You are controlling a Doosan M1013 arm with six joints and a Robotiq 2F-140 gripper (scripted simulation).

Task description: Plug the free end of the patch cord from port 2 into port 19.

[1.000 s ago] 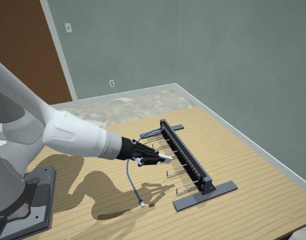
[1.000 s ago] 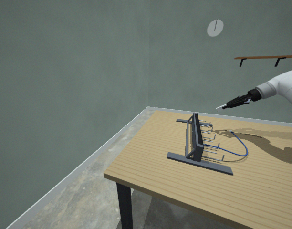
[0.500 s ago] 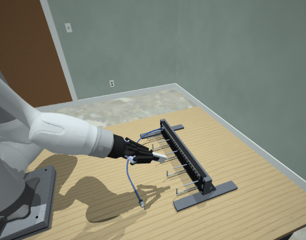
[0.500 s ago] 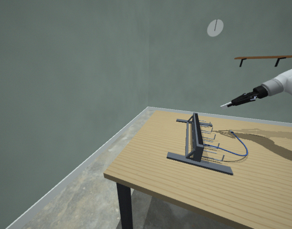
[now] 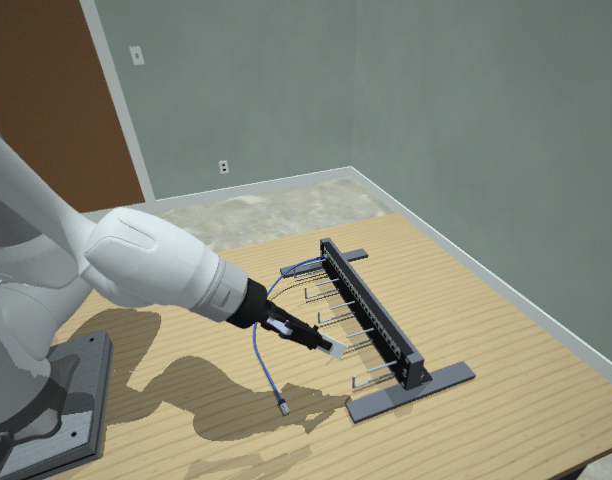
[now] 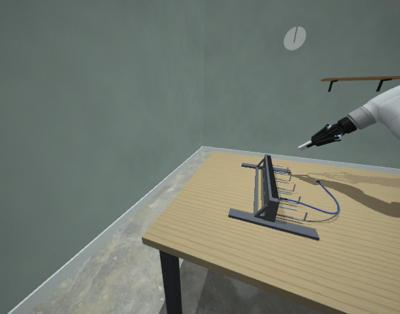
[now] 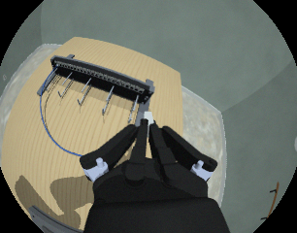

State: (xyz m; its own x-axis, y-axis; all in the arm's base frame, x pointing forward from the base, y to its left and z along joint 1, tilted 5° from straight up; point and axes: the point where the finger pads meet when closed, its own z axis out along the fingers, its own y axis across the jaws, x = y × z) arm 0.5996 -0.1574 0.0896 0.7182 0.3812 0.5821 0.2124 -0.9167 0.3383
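Observation:
The rack (image 5: 414,374) (image 6: 270,210) (image 7: 100,80) stands upright on its two feet on the table. The blue patch cord (image 5: 265,367) (image 6: 338,205) (image 7: 44,118) runs from a port near the rack's left end and curves out in front. Its free plug (image 5: 282,407) (image 6: 317,180) is at table level in front of the rack's right part; the gripper hides it in the wrist view. The port numbers are too small to read. My gripper (image 5: 334,346) (image 6: 303,146) (image 7: 147,116) is shut and empty, its pale tips together. It hangs above the table in front of the rack, touching neither rack nor cord.
Several thin metal hooks (image 5: 353,382) (image 6: 306,216) (image 7: 104,111) stick out from the rack's front. The rack's right foot (image 5: 367,406) reaches forward beside the plug. The arm's base plate (image 5: 97,408) is at the left in the top view. The table edge (image 6: 227,264) lies beyond the left foot.

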